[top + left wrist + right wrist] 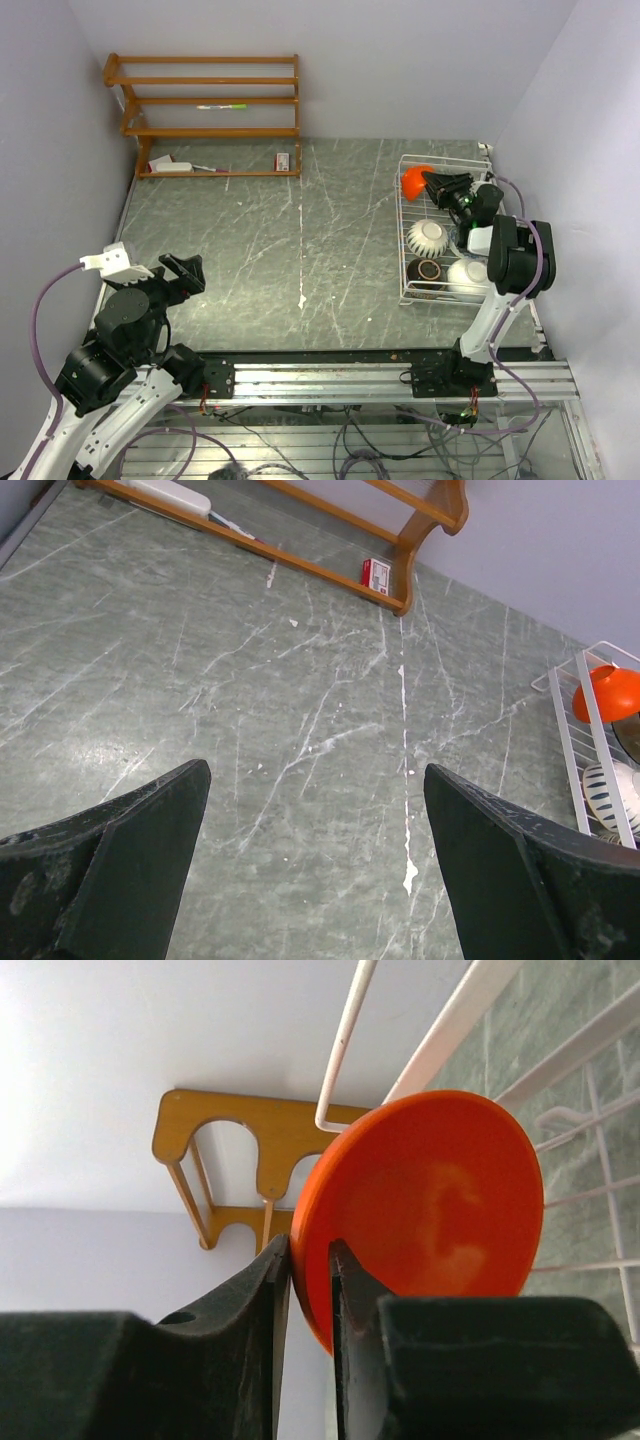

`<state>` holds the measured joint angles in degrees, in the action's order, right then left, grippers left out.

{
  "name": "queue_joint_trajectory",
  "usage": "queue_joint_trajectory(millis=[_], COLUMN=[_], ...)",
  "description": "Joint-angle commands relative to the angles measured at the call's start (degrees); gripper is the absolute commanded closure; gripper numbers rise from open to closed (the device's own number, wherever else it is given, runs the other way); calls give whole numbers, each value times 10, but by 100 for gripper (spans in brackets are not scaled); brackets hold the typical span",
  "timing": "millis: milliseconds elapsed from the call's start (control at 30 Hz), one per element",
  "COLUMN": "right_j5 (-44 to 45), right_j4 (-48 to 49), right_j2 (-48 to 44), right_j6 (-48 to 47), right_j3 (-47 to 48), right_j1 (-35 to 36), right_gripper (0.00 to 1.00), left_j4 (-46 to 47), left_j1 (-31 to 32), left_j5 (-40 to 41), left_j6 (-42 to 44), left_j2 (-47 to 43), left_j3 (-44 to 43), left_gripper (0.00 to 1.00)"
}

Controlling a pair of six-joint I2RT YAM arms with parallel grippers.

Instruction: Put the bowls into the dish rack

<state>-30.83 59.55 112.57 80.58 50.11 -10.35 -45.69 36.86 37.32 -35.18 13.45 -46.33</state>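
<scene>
The grey-green stone table (300, 250) is filling most of the scene, with a wooden shelf (210, 100) standing at its far left. The white wire dish rack (402, 215) is sitting along the right edge, its long side running near to far.

The right gripper (445, 185) is reaching over the rack's far end and opening its fingers around the rim of the orange bowl (414, 181). The bowl is on edge, out past the fingertips at the far left corner, just beside the rack's rim wires. The left gripper (180, 272) is hovering spread wide and holding nothing at the near left, well apart from the rack, so the right arm is the one placed for this job.

Nearer in the rack, a patterned bowl (428, 236), a brown bowl (428, 270) and a white bowl (466, 275) are resting. The open room seems to be lying at the far end, below the orange bowl; letting go of it there is likely calling for care with the left wall wire.
</scene>
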Motion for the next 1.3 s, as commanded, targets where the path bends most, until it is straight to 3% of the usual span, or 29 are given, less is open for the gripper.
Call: queue_joint_trajectory(millis=[0,533,900,1267], right_j5=[9,62,62,134], right_j4=[-106,-266,-308,-440], right_j2=[-5,-113,-128,-222], right_j6=[-43,-133,-156,-256], right_j3=[-33,-37,-29,17], right_j1=[-6,-33,-41,-42], right_gripper=[79,58,54,46], left_j4=[10,11,12,14], left_j1=[3,3,3,3], left_j5=[5,4,2,-1], left_j6=[-1,-1,0,0], left_j2=[-7,-11,-11,-15], left_j3=[-7,-8,-7,-7], left_gripper=[1,1,1,1])
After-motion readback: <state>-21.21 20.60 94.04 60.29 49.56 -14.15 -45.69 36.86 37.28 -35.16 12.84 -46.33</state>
